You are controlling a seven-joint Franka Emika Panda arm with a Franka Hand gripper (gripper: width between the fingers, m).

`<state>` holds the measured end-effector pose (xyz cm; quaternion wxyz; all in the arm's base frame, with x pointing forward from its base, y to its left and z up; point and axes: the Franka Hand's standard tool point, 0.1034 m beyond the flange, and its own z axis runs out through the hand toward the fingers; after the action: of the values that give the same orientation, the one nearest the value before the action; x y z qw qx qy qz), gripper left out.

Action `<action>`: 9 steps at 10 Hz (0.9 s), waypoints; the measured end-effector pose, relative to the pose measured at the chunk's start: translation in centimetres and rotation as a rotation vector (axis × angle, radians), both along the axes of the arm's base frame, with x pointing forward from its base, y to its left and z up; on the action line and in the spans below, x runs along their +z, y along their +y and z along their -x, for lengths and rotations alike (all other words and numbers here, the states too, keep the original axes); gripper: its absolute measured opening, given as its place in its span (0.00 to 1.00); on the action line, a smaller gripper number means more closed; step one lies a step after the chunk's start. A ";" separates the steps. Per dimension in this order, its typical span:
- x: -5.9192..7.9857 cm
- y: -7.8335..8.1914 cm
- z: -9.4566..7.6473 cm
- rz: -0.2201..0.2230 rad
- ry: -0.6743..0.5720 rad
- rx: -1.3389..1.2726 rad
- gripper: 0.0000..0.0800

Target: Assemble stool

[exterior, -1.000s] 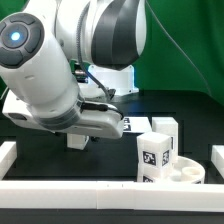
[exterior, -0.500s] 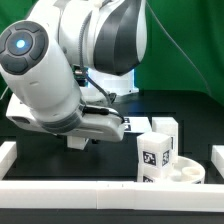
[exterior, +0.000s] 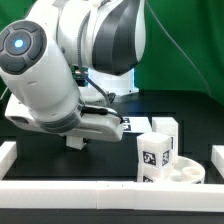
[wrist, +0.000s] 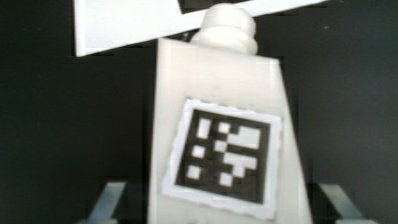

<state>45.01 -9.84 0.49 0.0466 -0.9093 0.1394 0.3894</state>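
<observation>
In the wrist view a white blocky leg [wrist: 217,120] with a black-and-white tag lies lengthwise on the black table, its round peg pointing away. My gripper [wrist: 219,202] straddles its near end. The fingers [wrist: 111,200] have just closed on the leg from either side and hold it. In the exterior view the arm hides most of this leg, and only a white end shows just under the gripper. The round seat [exterior: 185,172] lies at the exterior view's lower right with one leg [exterior: 153,152] upright on it. Another leg [exterior: 165,127] stands behind.
The marker board [exterior: 130,124] lies behind the arm; it also shows in the wrist view [wrist: 128,28] past the leg's peg. White border rails run along the front [exterior: 90,192], the exterior view's left [exterior: 8,150] and right [exterior: 216,155]. A green curtain hangs behind.
The arm shifted slightly a second ago and has been still since. The seat and the two legs at the exterior view's right have not moved.
</observation>
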 end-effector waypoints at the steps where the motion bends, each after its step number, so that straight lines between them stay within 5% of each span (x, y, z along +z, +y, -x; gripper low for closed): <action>1: 0.4 0.0 -0.3 0.001 -0.006 0.005 0.41; 6: 7.8 4.8 -3.2 0.060 -0.074 -0.012 0.41; 7: 8.2 5.9 -3.5 0.061 -0.083 -0.003 0.41; 9: 7.6 5.2 -3.8 0.062 -0.111 0.001 0.41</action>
<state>48.80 -4.62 8.12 0.0260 -0.9306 0.1481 0.3338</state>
